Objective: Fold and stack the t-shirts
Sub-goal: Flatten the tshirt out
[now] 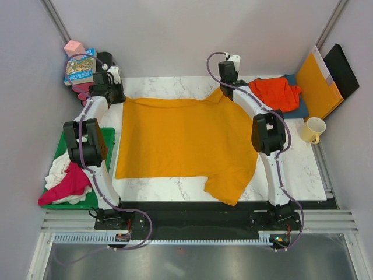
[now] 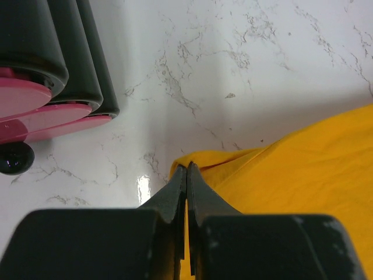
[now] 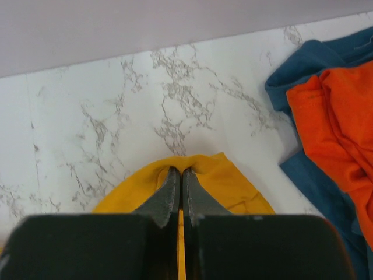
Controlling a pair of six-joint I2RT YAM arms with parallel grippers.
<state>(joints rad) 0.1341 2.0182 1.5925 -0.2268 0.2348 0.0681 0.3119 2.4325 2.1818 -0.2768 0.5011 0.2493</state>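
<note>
Marbled white tabletop [image 1: 175, 189] ran between grey walls [image 1: 175, 35], and a large mustard-yellow t-shirt of soft cloth [image 1: 186, 140] lay spread nearly flat across its middle, one sleeve trailing to the near edge. The cloth looked light and limp. It would likely sag between any two held points and slide easily over the smooth stone, so corners, hem and shoulder seams seemed the best places to take hold.

The left gripper [image 2: 186, 169] sat at the shirt's far-left corner, its black fingers [image 2: 172, 195] pressed together with the yellow corner pinched between the tips. The right gripper [image 3: 180, 172] sat at the far edge at the end of the far sleeve, jaws likewise closed on a small raised fold of the same shirt.

A crumpled red-orange t-shirt [image 1: 275, 92] rested on a dark blue t-shirt [image 1: 303, 105] at the far right, near the right gripper but not touching it. A magenta t-shirt [image 1: 70, 184] and a white t-shirt [image 1: 58, 166] lay heaped on a green tray [image 1: 61, 146] at the left, well apart from both grippers.
</note>
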